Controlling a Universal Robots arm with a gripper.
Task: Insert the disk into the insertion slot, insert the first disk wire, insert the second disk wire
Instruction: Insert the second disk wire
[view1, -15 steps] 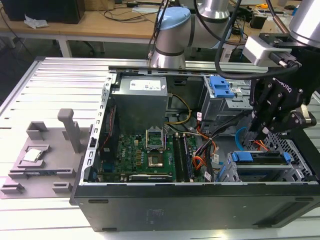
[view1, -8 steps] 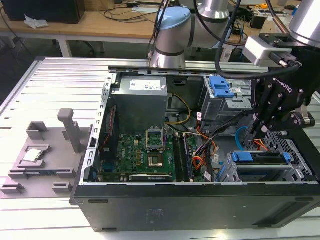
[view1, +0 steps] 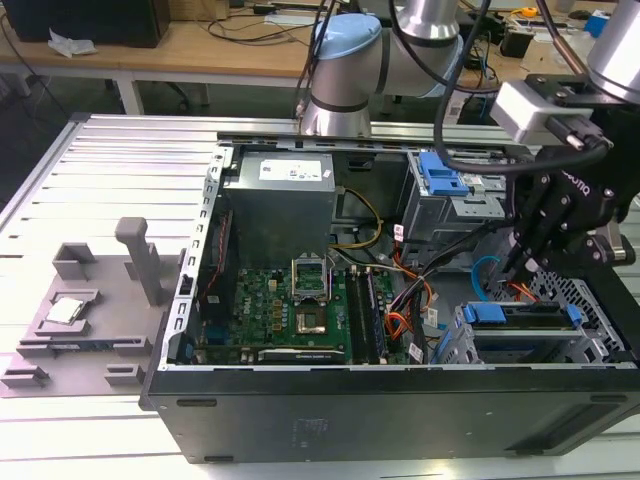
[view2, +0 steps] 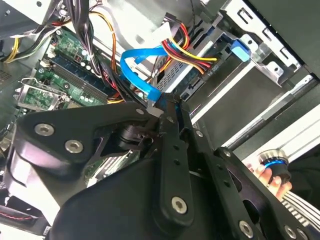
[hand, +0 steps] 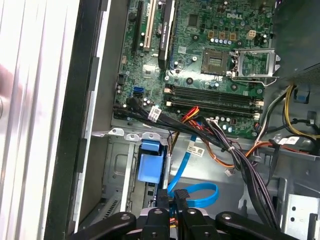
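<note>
**End effector at the drive cage, closed on the blue cable**

1. My end effector (view1: 515, 268) hangs above the drive cage at the exterior view's right, inside the open computer case (view1: 400, 410).
2. In the second wrist view my fingers (view2: 170, 117) are nearly together, pinching the connector end of the flat blue cable (view2: 135, 67). The same cable (hand: 197, 192) loops just beyond my fingertips in the first wrist view.
3. The disk (view1: 525, 322) lies flat in the slot (view1: 600, 300) of the grey perforated cage, its blue carrier tabs visible at both ends.
4. A bundle of red, yellow and black wires (view2: 192, 52) runs to the back of the disk.
5. The motherboard (view1: 285, 310) lies well apart, toward the exterior view's left.
6. The case rests on the ribbed metal table (view1: 110, 170).
</note>
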